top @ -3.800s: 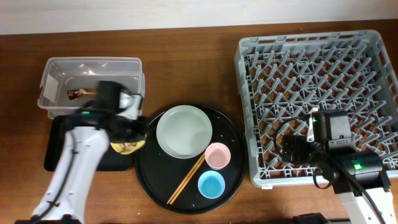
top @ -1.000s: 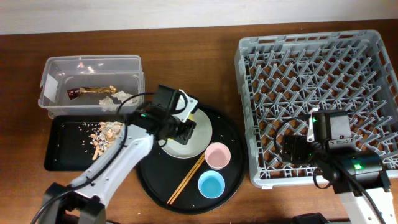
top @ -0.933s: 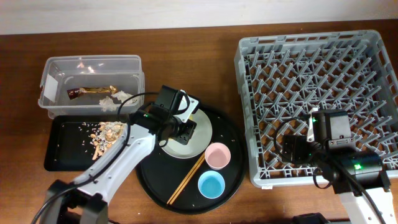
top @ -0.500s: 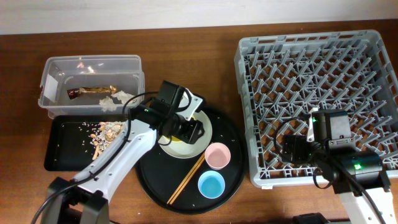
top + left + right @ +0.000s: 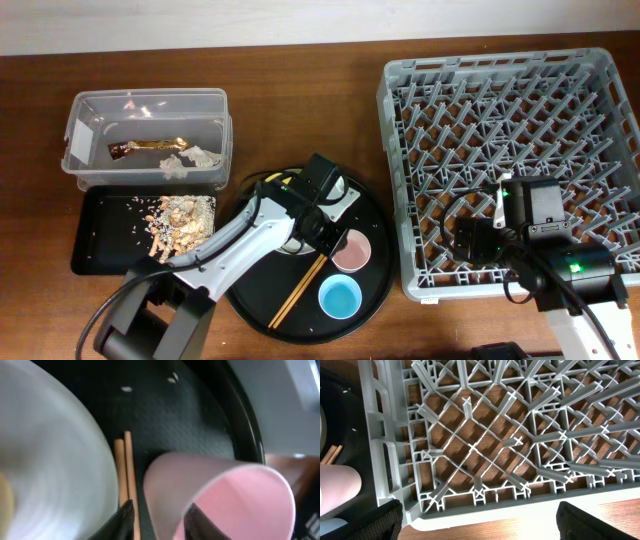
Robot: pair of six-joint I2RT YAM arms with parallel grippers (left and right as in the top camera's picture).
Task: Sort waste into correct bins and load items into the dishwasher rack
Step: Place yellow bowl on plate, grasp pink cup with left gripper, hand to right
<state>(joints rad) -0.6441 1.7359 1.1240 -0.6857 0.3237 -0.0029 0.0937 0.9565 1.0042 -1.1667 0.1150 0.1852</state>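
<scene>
My left gripper (image 5: pixel 333 238) (image 5: pixel 160 520) is open on the large round black tray (image 5: pixel 375 215), its fingers either side of the near wall of the pink cup (image 5: pixel 351 251) (image 5: pixel 225 500). The chopsticks (image 5: pixel 298 290) (image 5: pixel 122 470) lie beside the cup. The grey-green plate (image 5: pixel 45 455) is mostly under my left arm in the overhead view. The blue cup (image 5: pixel 338 296) stands in front. The yellow bowl is hidden. My right gripper (image 5: pixel 468 240) (image 5: pixel 480 527) is open and empty over the front left edge of the grey rack (image 5: pixel 510 140) (image 5: pixel 520 435).
The clear tub (image 5: pixel 145 110) at the back left holds the brown-and-gold wrapper (image 5: pixel 148 146) and white tissue (image 5: pixel 195 157). The shallow black tray (image 5: pixel 100 235) in front of it holds tan food scraps (image 5: pixel 182 220). My left arm crosses the round tray's left side.
My left gripper has moved right from over the black tray and the plate to the pink cup. Food scraps now lie in the black tray. The right arm has not moved.
</scene>
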